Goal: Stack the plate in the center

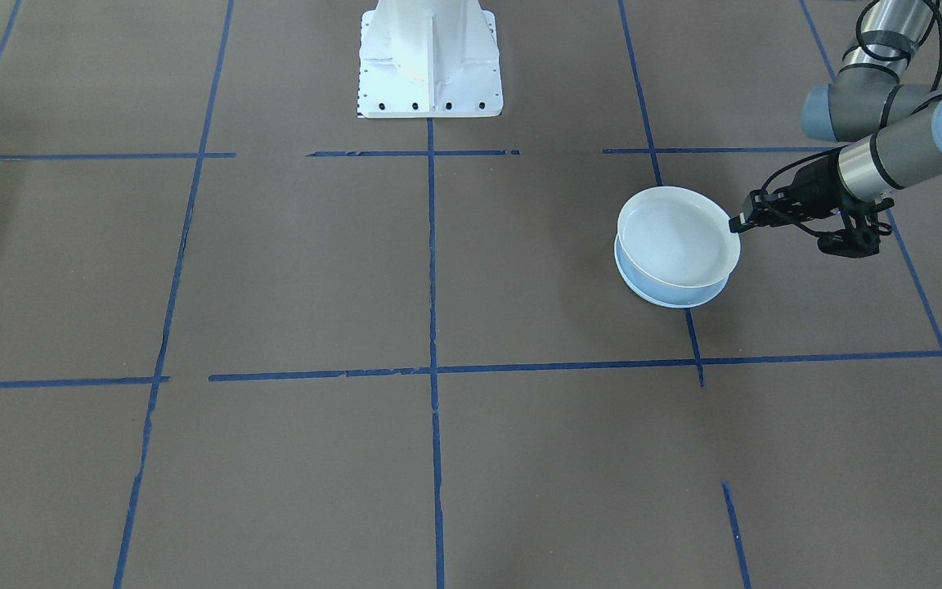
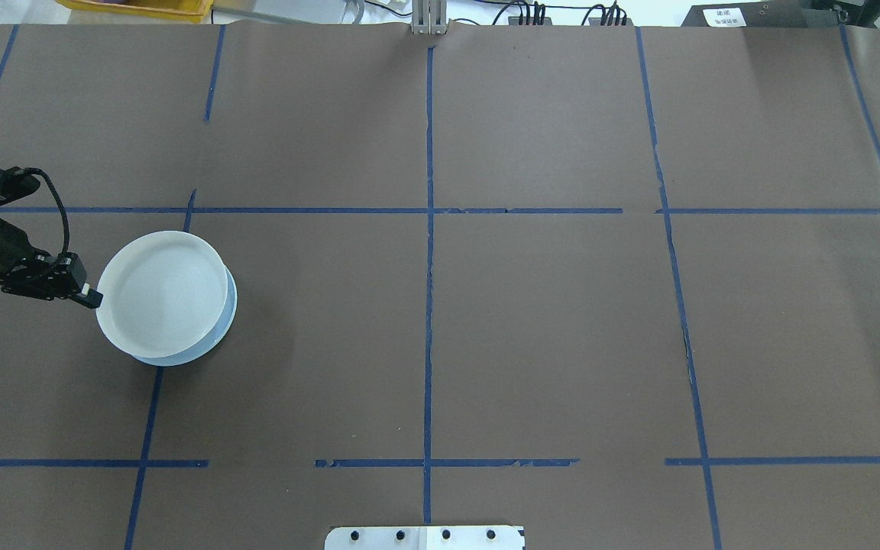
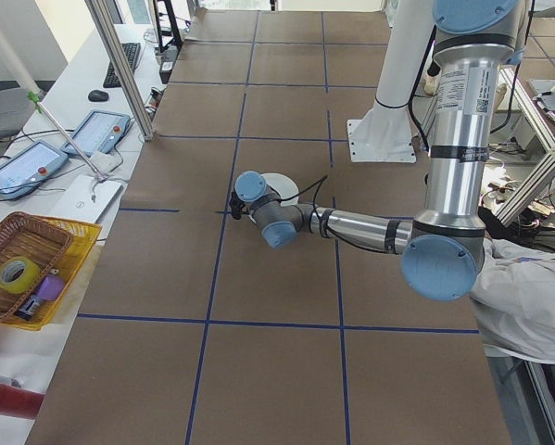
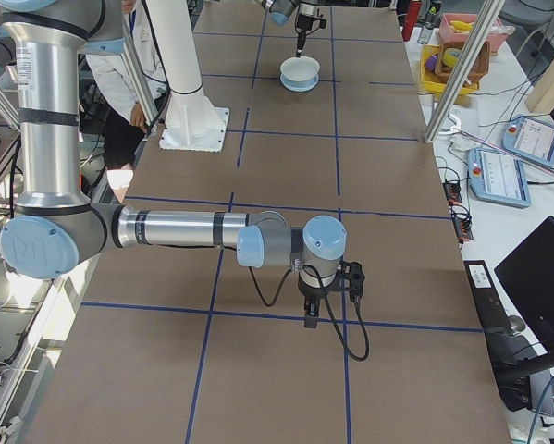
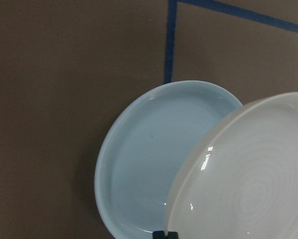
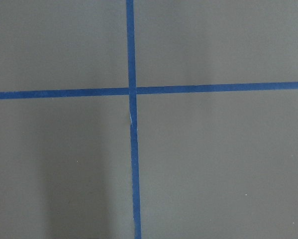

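On the overhead view, at the far left edge at about nine o'clock, the left gripper (image 2: 91,297) points down and pinches the near rim of a glossy pale plate with concentric rings (image 2: 163,294); its jaws are clamped on that rim. The ringed plate hangs above a smooth, pale blue, round shallow plate with a raised rim (image 2: 222,328), which lies flat on the brown paper-covered table (image 2: 547,328). The held plate is offset from the blue one, so a crescent of blue shows at its four to six o'clock side. In the left wrist view the blue plate (image 5: 149,164) lies lower left and the ringed plate (image 5: 248,179) covers its right part, its rings plainly visible. A blue tape line (image 2: 151,397) runs under the blue plate. Farther right the table shows its grid of tape.

The right gripper (image 4: 311,319) shows only in the right side view, pointing down over a tape crossing; whether its jaws are apart or together cannot be told.
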Tool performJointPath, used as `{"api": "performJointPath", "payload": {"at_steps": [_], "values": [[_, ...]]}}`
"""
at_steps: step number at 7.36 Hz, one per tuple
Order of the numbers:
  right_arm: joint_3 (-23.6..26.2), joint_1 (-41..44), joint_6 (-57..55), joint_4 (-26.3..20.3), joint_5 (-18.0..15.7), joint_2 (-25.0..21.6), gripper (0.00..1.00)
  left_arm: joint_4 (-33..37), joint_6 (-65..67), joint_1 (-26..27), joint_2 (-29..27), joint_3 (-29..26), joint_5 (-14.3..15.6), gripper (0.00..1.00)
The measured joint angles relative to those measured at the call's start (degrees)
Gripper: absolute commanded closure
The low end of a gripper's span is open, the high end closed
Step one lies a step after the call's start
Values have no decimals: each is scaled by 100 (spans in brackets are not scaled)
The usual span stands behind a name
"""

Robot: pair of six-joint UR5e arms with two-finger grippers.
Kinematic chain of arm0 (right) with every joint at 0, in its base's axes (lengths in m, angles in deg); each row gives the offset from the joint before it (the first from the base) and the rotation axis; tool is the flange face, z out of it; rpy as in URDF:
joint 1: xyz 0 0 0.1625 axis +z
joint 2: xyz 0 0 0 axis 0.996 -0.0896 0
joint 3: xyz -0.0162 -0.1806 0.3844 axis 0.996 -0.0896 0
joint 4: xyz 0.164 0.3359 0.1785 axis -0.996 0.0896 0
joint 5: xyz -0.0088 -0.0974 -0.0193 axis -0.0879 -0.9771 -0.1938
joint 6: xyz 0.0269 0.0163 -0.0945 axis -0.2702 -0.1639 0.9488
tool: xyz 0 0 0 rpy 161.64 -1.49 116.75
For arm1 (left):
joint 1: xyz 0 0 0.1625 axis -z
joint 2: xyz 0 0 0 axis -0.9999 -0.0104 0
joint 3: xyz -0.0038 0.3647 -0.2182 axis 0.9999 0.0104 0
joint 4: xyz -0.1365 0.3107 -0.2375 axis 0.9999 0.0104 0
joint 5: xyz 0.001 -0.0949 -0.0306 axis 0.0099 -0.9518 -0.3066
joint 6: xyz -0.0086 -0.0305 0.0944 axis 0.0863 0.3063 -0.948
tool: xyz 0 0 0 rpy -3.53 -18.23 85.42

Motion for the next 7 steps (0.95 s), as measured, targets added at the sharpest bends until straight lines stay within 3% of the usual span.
{"api": "performJointPath", "payload": {"at_steps": [1, 5, 7], "values": [[0, 0, 1, 0, 2, 0, 0, 0, -42, -1, 0, -82, 4, 1], [0, 2, -3, 0, 2, 0, 0, 7, 2, 68, 8, -125, 47, 0], [0, 0, -3, 0, 5, 0, 0, -21, -153, 611, 68, -117, 68, 0]]}}
